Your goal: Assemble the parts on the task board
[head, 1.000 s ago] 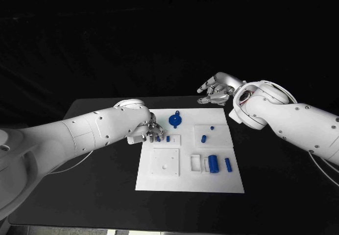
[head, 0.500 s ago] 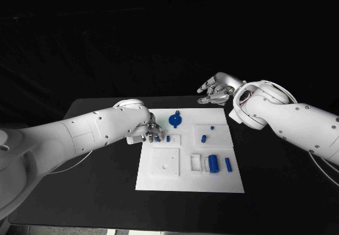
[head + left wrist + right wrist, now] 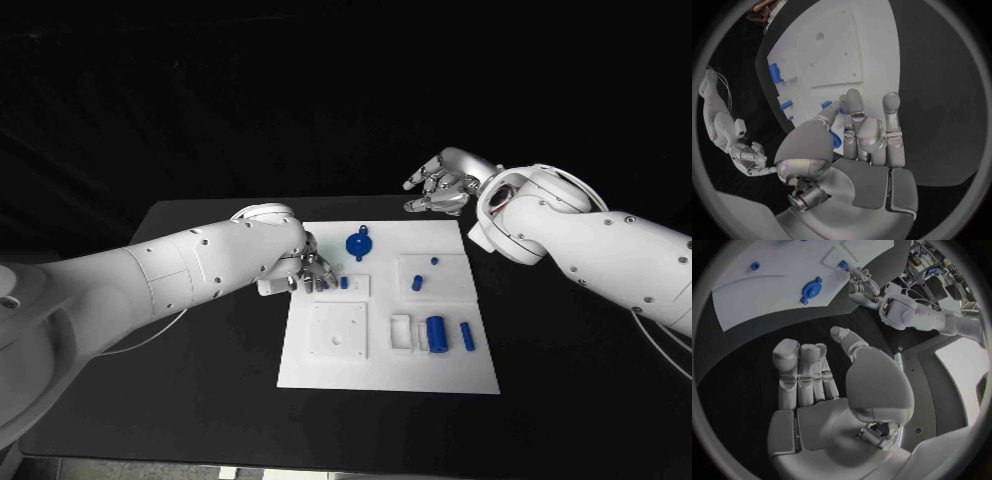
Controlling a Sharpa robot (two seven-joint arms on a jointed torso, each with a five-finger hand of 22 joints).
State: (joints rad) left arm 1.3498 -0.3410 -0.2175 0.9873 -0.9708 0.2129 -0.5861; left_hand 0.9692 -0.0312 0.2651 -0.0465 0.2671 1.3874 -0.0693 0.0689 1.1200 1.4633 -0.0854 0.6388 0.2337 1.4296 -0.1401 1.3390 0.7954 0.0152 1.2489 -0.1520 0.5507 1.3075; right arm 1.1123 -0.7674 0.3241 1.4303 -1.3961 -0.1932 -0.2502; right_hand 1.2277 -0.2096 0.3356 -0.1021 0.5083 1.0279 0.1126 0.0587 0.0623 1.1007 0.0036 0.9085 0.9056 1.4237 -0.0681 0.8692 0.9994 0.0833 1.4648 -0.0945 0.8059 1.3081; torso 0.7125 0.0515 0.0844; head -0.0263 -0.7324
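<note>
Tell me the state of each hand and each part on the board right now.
left hand: on the board's left edge, fingers touching a small blue part.
right hand: empty, raised beyond the board.
task board: flat on the table.
blue round part: lying loose.
blue cylinder: lying beside the white frames.

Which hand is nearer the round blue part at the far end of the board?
Left. The left hand sits just beside the round part over the board; the right hand hovers beyond the board's far edge.

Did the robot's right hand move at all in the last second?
No. The right hand sits at the same spot beyond the board's far right corner as before, empty with fingers apart.
</note>
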